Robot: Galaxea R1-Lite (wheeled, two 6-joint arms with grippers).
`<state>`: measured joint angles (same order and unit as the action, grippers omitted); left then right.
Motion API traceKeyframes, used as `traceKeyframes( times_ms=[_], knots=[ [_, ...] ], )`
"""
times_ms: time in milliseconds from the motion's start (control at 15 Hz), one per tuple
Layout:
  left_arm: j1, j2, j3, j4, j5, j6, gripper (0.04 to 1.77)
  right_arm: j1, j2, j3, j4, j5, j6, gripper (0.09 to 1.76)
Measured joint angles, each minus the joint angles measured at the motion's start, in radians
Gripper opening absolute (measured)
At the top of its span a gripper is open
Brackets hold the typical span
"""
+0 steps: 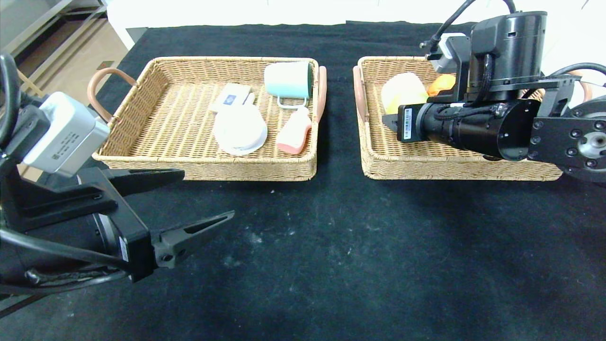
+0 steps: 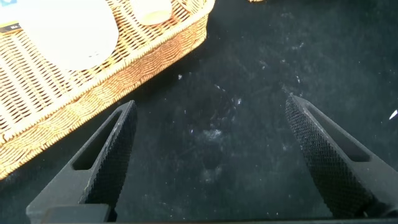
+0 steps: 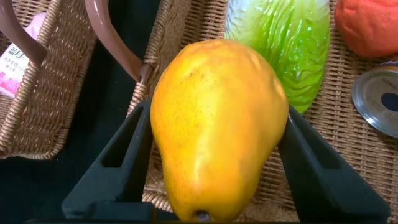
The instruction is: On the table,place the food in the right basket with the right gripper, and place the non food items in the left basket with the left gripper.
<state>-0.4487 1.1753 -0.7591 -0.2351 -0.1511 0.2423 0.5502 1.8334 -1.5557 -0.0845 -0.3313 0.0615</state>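
Note:
My right gripper (image 1: pixel 389 124) reaches over the right basket (image 1: pixel 426 166) and is opening around a yellow-orange papaya (image 3: pixel 217 124), its fingers at both sides. In the head view the arm hides part of the papaya. A pale green cabbage (image 3: pixel 283 43) (image 1: pixel 402 91), an orange fruit (image 3: pixel 370 25) (image 1: pixel 441 84) and a tin can (image 3: pixel 376 93) lie in that basket. My left gripper (image 1: pixel 208 195) (image 2: pixel 211 102) is open and empty over the black cloth, just in front of the left basket (image 1: pixel 203 168).
The left basket holds a teal mug (image 1: pixel 289 79), a white box (image 1: pixel 231 98), a white round dish (image 1: pixel 240 130) and a pink item (image 1: pixel 294 132). A strip of black table (image 1: pixel 338 118) separates the baskets. The brown handle (image 3: pixel 115 46) of the right basket is near my right fingers.

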Motion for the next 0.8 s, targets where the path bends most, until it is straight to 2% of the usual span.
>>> traceKeyframes(
  times_ms=[267,600,800],
  knots=[
    [-0.001,0.000,0.000,0.000,0.000,0.000,1.72,0.001,0.003,-0.001,0.000,0.000,-0.006,1.48],
    [0.000,0.000,0.000,0.000,0.000,0.000,1.72,0.003,-0.013,0.011,0.007,0.000,-0.014,1.58],
    [0.003,-0.002,-0.001,-0.003,0.004,-0.001,1.72,0.008,-0.081,0.084,0.011,0.002,-0.055,1.62]
  ],
)
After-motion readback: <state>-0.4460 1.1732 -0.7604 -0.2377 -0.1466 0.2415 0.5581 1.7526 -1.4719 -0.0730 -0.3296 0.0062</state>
